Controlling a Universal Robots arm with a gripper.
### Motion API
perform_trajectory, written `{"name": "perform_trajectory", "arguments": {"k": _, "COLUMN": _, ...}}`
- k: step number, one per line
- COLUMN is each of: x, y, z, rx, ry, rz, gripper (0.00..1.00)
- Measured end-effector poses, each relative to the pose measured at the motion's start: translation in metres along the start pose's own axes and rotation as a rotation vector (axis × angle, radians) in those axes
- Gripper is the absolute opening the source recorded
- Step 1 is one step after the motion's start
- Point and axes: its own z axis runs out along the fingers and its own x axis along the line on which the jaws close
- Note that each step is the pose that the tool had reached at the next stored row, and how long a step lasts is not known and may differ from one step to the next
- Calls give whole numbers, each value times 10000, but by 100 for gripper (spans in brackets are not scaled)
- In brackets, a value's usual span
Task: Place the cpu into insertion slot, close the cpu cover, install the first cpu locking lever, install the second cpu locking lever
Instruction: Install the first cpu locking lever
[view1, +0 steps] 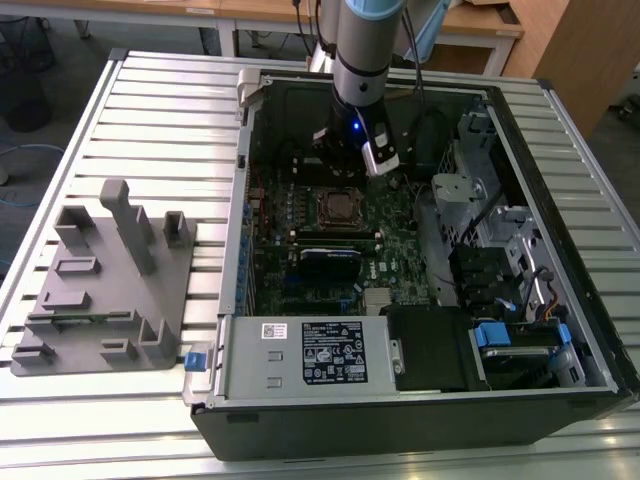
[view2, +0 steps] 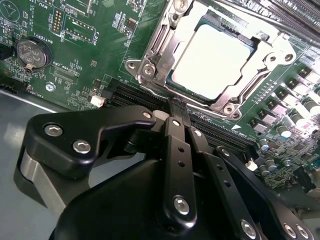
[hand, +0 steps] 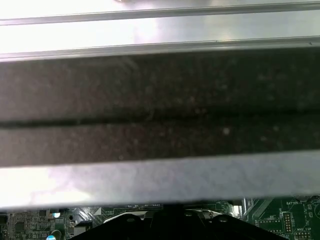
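The cpu (view2: 212, 55) lies flat in the insertion slot (view1: 340, 207), its pale metal top showing. The silvery cpu cover (view2: 159, 47) is down around it, framing the chip. In the second wrist view my gripper (view2: 176, 107) has its black fingers (view2: 179, 150) pressed together, shut. Their tips sit at the socket's near edge, by the cover's rim. I cannot tell whether they touch a lever there. In the exterior view the gripper (view1: 338, 165) hangs just behind the socket inside the open computer case (view1: 560, 120).
Long black memory slots (view2: 220, 131) run beside the socket under the fingers. A coin battery (view2: 34, 53) sits on the green board. A black ridged module (view1: 330, 262), a power supply (view1: 300, 355) and drive cages (view1: 480, 210) fill the case. A grey fixture block (view1: 105, 280) stands outside it.
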Motion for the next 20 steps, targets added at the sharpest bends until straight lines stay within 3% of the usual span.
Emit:
{"name": "perform_trajectory", "arguments": {"k": 8, "x": -1, "y": -2, "z": 5, "rx": -70, "ry": -109, "rz": -17, "gripper": 11}}
{"name": "perform_trajectory", "arguments": {"k": 20, "x": -1, "y": -9, "z": 15, "rx": -103, "ry": -182, "rz": -28, "gripper": 11}}
